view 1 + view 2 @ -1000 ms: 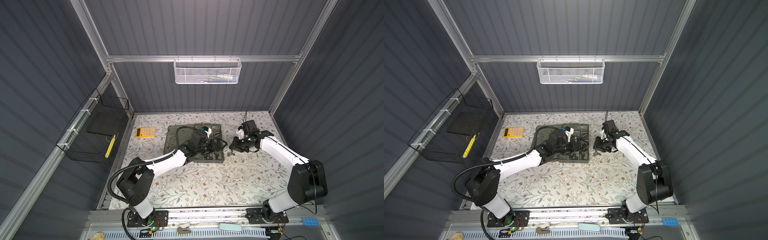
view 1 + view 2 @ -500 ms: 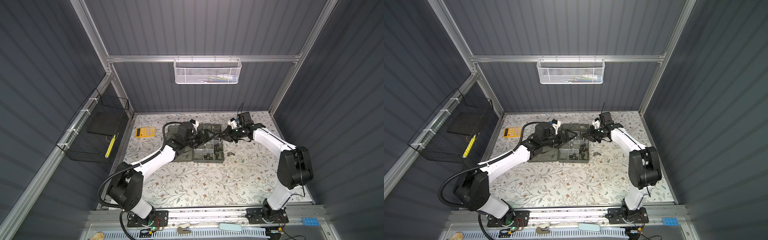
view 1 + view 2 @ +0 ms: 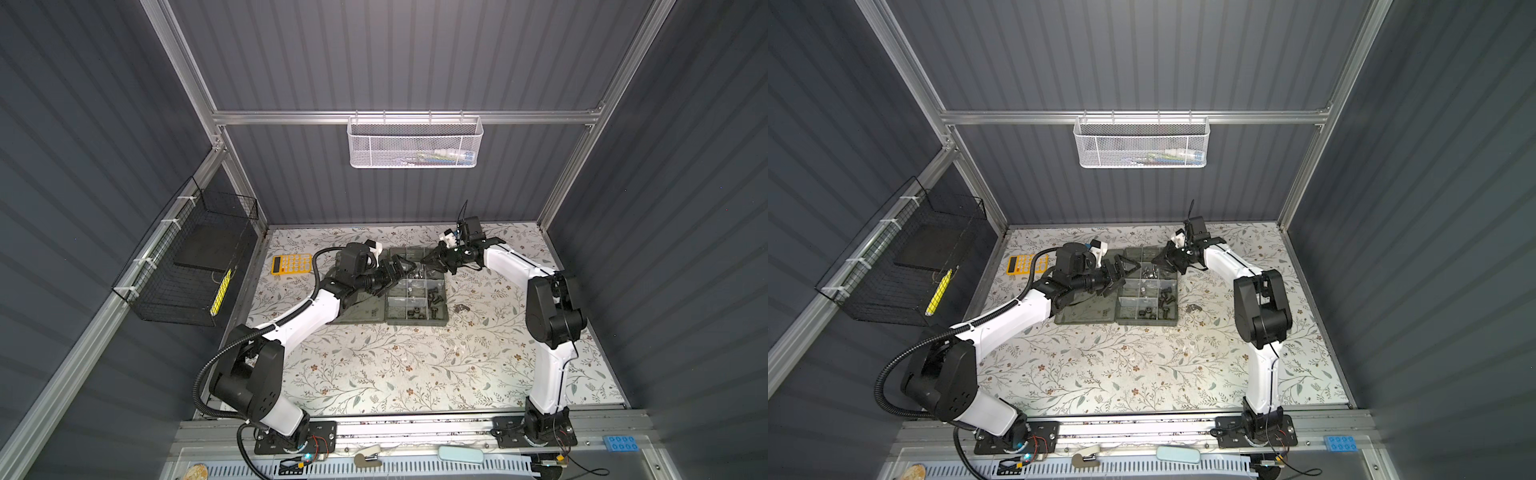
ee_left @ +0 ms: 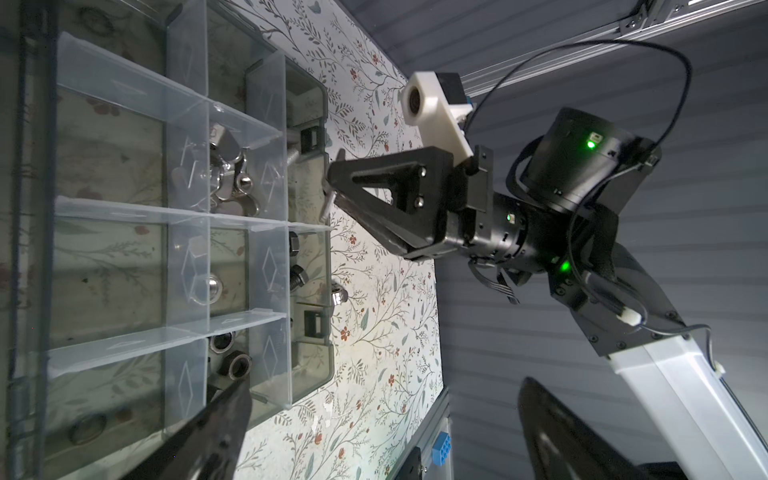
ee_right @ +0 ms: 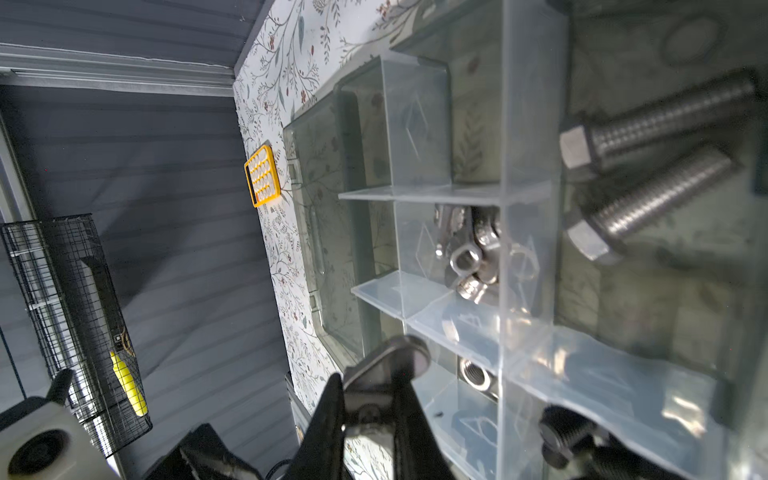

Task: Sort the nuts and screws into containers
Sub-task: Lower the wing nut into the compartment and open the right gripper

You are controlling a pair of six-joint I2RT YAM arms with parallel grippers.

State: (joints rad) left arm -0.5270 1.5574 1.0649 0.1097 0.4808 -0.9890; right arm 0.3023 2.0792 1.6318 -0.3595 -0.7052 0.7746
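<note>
The right gripper pinches a small silver piece between its tips, above the back end of the case. The left gripper has its fingers spread wide, over the case too. Nuts and screws lie in its cells.

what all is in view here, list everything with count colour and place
organizer case: one, translucent grey-green, mid-table, lid open flat beside it
silver screws: two, silver, one cell
silver nuts: a pile, silver, neighbouring cell
black nuts: a few, black, front-row cell
black screws: a few, black, cells beside them
loose metal pieces: small cluster, greyish, cloth beside case
calculator: one, yellow, cloth beside lid
mesh basket: one, white, back wall
wire basket: one, black, left wall
blue block: one, blue, front rail
left pincer: one, black, open above the case
right pincer: one, black, shut on a silver piece above the case
</note>
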